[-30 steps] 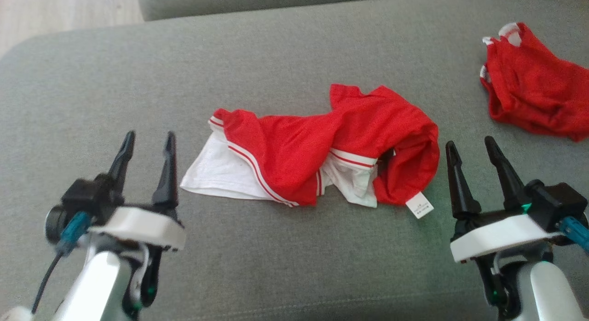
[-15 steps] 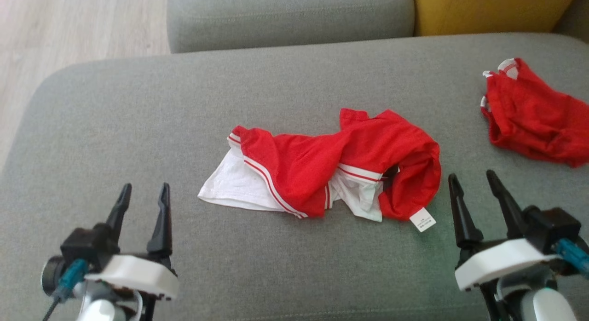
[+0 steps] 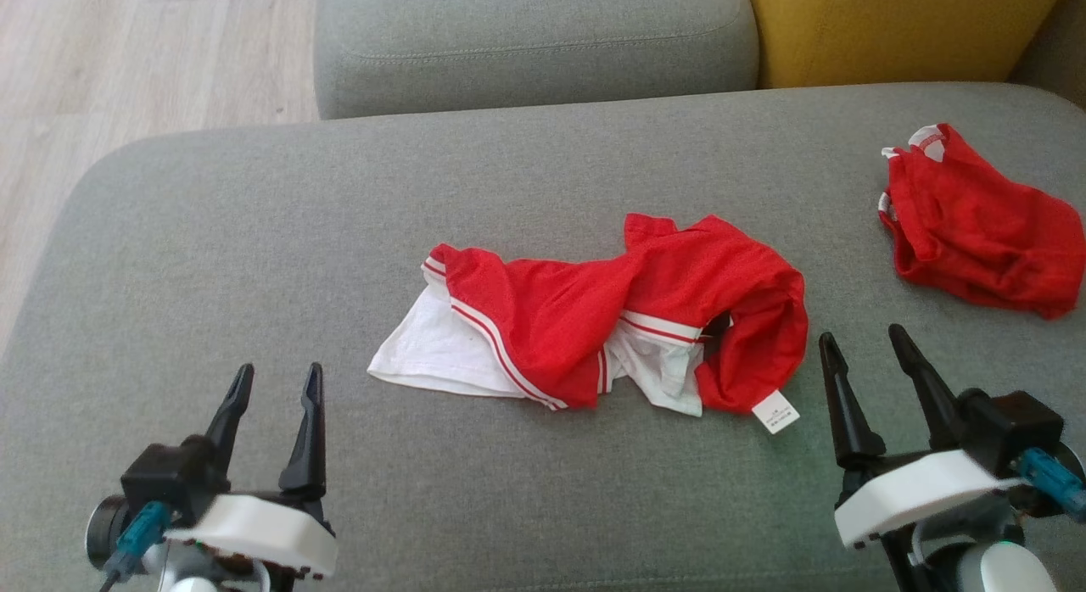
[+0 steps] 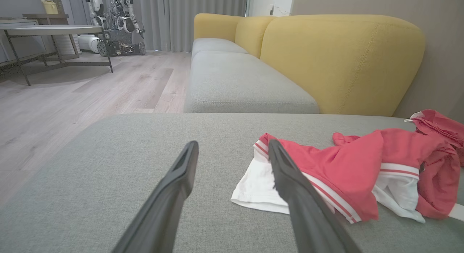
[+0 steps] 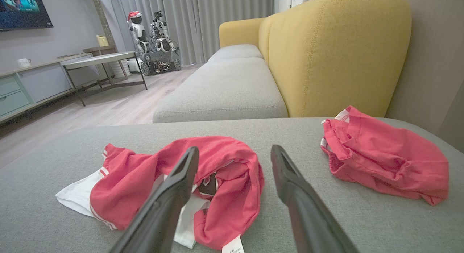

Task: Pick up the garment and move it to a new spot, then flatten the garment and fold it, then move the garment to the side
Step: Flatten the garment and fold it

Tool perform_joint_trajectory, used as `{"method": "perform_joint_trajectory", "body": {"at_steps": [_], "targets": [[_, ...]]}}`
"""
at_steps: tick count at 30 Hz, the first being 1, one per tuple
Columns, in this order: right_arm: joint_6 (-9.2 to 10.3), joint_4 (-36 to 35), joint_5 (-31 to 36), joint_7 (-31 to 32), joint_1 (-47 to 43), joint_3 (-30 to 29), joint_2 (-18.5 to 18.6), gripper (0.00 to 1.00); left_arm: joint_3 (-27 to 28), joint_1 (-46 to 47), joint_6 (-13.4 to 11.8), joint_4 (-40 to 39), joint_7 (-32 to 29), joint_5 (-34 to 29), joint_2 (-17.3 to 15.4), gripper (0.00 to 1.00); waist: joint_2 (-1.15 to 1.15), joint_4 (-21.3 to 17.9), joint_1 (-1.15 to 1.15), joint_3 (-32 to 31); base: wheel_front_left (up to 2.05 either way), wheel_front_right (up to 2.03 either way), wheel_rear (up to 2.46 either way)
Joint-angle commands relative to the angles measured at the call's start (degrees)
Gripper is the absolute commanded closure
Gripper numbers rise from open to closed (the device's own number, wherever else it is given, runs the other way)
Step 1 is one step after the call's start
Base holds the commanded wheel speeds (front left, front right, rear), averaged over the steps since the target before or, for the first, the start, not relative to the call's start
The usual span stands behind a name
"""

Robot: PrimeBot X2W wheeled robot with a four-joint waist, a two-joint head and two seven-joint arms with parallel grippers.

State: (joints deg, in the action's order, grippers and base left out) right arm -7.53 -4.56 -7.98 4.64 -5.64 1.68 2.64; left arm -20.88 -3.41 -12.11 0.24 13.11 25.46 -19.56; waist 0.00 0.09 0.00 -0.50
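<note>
The garment (image 3: 543, 321) is seen crumpled at frame centre; the left hand (image 3: 281, 369) and right hand (image 3: 859, 334) are held wide open, empty, at the lower corners.

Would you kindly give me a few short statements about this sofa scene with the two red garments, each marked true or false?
1. The garment lies crumpled on the grey sofa cushion. True.
2. The left gripper is shut on the garment's white sleeve. False: its jaws are open and it is apart from the garment.
3. The smaller red garment lies apart from the garment, toward the robot's right. True.
4. The right gripper holds the white tag. False: it is open and empty, and the tag lies on the cushion beside it.
5. The backrest behind the cushion is blue. False: it is yellow.
</note>
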Motion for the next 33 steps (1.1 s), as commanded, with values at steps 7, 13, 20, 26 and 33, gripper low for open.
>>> {"method": "perform_joint_trajectory", "body": {"at_steps": [7, 13, 20, 26, 33], "targets": [[0.04, -2.3, -0.1, 0.4, 1.2, 1.5, 0.4, 0.0, 2.3, 2.4, -0.5, -2.0, -0.2, 0.4, -1.6, 0.0, 0.0, -0.2, 0.0, 0.1, 0.0, 0.0, 0.0], [0.04, -2.2, -0.2, 0.5, 1.1, 1.5, 0.4, 0.0, 2.2, 2.5, -0.8, -2.3, -0.5, 0.4, -1.7, 0.0, 0.0, -0.3, 0.0, 0.0, 0.0, 0.0, 0.0], [0.04, -2.1, -0.4, 0.4, 1.2, 1.5, 0.4, 0.0, 1.9, 2.6, -1.1, -2.6, -0.8, 0.4, -1.8, 0.0, 0.0, -0.4, 0.0, 0.1, 0.0, 0.0, 0.0], [0.04, -2.1, -0.5, 0.3, 1.3, 1.5, 0.3, 0.0, 1.7, 2.9, -1.3, -3.1, -0.9, 0.3, -2.0, 0.0, 0.0, -0.4, 0.0, 0.5, 0.0, 0.0, 0.0], [0.04, -2.6, -0.7, 0.0, 2.5, 1.7, 0.3, 0.0, -0.1, 5.4, 1.0, -1.8, -3.9, 2.2, -1.2, 0.0, 0.0, -0.4, 0.0, 3.4, 0.0, 0.0, 0.0]]}}
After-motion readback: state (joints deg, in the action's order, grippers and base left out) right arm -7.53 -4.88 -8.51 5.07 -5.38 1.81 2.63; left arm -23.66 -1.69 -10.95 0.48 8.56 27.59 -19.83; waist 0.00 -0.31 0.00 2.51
